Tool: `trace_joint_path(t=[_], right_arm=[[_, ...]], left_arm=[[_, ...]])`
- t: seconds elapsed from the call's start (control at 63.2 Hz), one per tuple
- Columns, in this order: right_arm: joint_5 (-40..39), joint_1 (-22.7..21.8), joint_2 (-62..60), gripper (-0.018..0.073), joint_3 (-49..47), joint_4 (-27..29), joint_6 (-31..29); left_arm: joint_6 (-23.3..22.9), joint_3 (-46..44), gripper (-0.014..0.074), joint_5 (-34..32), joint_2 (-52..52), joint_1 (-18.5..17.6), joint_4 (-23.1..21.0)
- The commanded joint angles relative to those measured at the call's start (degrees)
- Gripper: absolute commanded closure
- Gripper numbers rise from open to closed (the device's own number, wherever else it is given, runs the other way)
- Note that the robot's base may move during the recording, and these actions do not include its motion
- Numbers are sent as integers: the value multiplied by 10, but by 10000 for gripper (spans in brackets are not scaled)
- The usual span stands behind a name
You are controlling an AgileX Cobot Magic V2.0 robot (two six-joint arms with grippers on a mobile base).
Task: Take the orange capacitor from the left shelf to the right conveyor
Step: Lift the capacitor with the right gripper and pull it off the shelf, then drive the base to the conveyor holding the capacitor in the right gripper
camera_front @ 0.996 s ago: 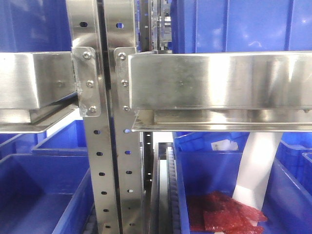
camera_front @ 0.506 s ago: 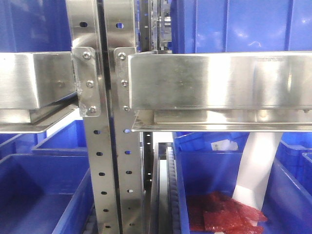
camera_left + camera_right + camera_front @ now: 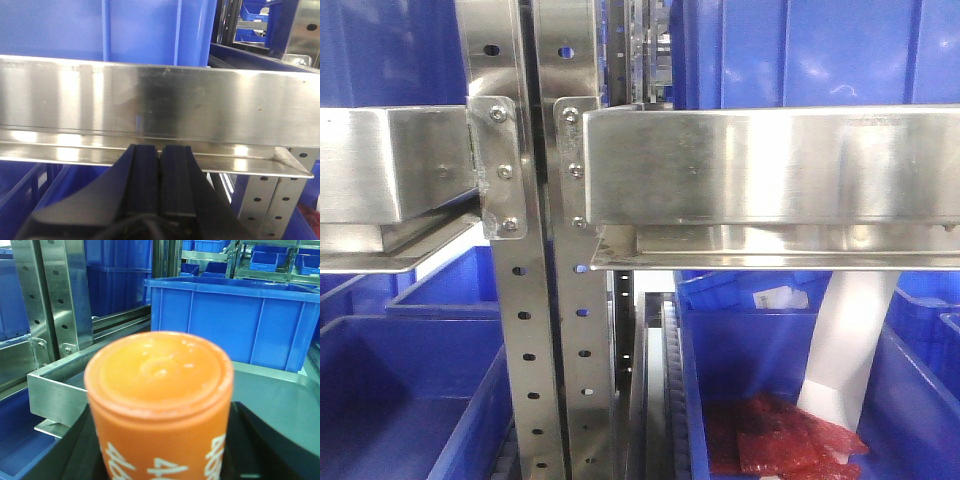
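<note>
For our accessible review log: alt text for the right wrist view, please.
An orange capacitor fills the foreground, gripped upright by the right hand. Behind it stand a blue plastic bin and, at left, the stainless-steel shelf.

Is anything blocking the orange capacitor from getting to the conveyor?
Nothing visible does. The orange capacitor sits upright between the right gripper's dark fingers, and the grey surface right behind it lies bare up to the blue bin. Whether that surface is the drop-off spot, this view cannot settle.
</note>
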Motion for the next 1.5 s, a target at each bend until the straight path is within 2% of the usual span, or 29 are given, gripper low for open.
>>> trace_joint_path(t=[0.0, 1.486], right_arm=[[-55, 1, 6, 450, -16, -7, -2], [-54, 1, 6, 450, -16, -7, -2]], left_arm=[[-1, -3, 723, -48, -6, -4, -2], [-1, -3, 723, -48, -6, -4, -2]])
